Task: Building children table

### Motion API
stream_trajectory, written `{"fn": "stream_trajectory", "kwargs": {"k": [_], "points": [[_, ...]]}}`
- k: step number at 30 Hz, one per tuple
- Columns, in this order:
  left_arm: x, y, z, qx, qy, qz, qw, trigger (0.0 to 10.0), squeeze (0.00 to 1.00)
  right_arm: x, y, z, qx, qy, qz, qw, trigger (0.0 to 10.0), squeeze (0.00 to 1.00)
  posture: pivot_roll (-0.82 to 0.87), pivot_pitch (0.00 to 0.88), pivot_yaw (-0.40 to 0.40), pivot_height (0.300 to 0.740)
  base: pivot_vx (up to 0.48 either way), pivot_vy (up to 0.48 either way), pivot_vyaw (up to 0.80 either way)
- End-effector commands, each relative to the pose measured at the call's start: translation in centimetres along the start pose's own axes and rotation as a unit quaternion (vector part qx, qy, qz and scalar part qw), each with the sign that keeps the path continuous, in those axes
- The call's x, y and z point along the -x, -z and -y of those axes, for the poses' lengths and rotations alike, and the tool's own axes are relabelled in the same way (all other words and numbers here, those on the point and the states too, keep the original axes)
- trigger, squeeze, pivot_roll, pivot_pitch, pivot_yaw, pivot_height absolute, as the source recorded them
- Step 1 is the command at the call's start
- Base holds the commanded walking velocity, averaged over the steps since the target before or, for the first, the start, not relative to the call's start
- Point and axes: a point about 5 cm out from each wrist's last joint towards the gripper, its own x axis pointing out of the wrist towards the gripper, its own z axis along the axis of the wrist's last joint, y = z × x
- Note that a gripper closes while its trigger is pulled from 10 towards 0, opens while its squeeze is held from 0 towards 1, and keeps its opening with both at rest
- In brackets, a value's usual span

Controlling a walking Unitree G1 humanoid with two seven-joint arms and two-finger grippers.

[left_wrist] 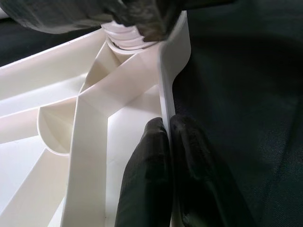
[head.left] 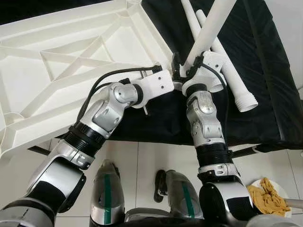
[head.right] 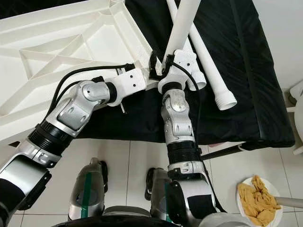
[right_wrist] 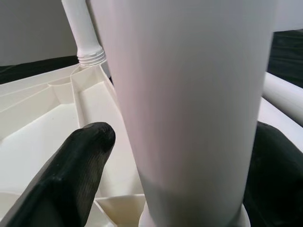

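White leg stands near-upright in corner socket — right hand is open around it; left hand pinches tabletop rim.

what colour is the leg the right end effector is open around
White, clearest in the right wrist view: table leg, right end effector.

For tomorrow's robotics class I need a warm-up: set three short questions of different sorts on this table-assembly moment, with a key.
1. True or false: the left end effector pinches the tabletop rim.
2. What is the right end effector open around? A) a cloth B) a white leg C) a cable
3. Fill in: two spare legs lie on a ____ sheet.

Key: 1 true; 2 B; 3 black.
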Motion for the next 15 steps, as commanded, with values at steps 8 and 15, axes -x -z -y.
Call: {"fn": "stream_trajectory", "kwargs": {"k": [8, 15], "points": [[-0.4, -0.8, 1.0, -0.022, 0.02, 0.018, 0.999, 10.0, 0.0, 0.4, -0.6, 1.2, -0.016, -0.084, 0.005, 0.996, 10.0, 0.0, 0.05, 0.028, -0.09, 0.74, 0.0, 0.0, 0.0], [-0.5, -0.9, 0.9, -0.022, 0.018, 0.018, 0.999, 10.0, 0.0, 0.1, -1.7, 3.0, 0.02, -0.18, 0.011, 0.983, 10.0, 0.0, 0.05, 0.031, -0.09, 0.74, 0.0, 0.0, 0.0]]}}
